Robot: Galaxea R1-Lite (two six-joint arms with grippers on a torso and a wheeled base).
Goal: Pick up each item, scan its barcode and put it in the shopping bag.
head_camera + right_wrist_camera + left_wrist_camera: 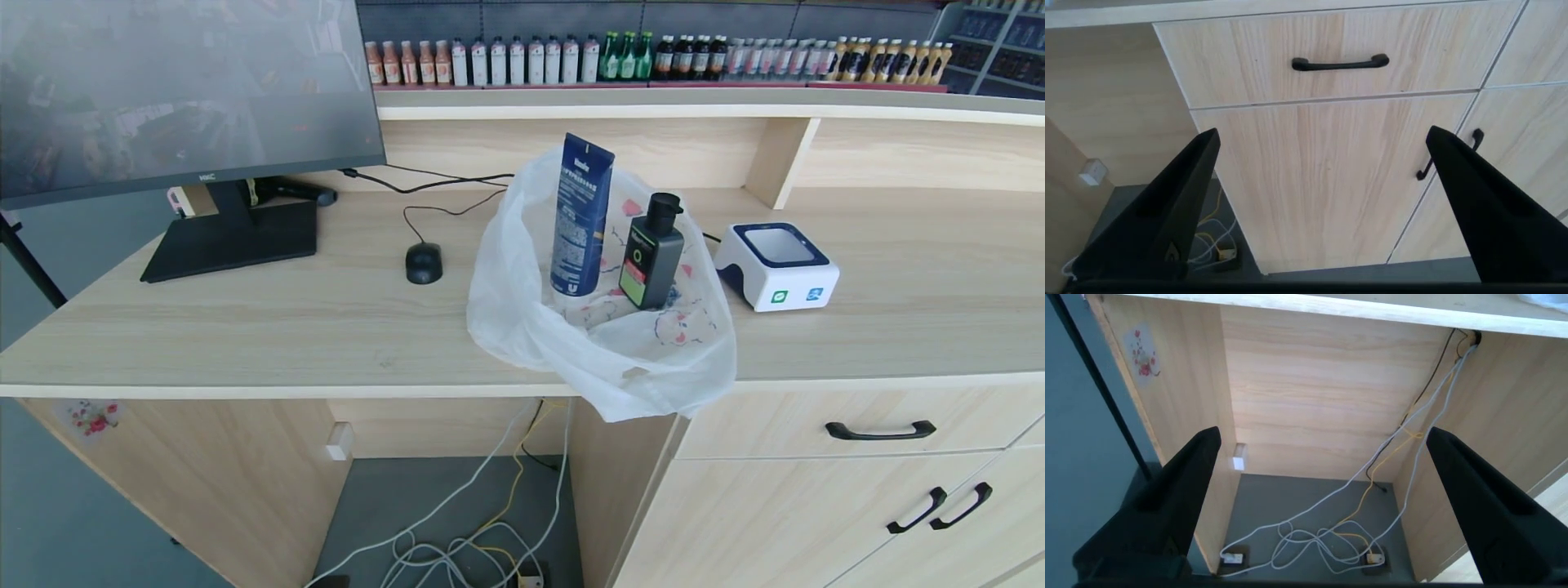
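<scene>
"Currently, where are the items?"
"Tube (581, 216) and pump bottle (651, 257): upright inside the shopping bag (522, 318) on the table (245, 327). Left end effector (1323, 437) and right end effector (1321, 135): fingers spread, empty."

Your counter (245, 318): one shopping bag (514, 318), one blue tube (581, 216), one black bottle (651, 260), one scanner (777, 268), one mouse (424, 263), one monitor (180, 90).

The left gripper (1323, 434) has its jaws wide apart. There is nothing between its two dark fingers (1176, 498). The right gripper (1321, 135) is the same: jaws spread wide, with nothing held. Both grippers sit level, with one finger on each side.
</scene>
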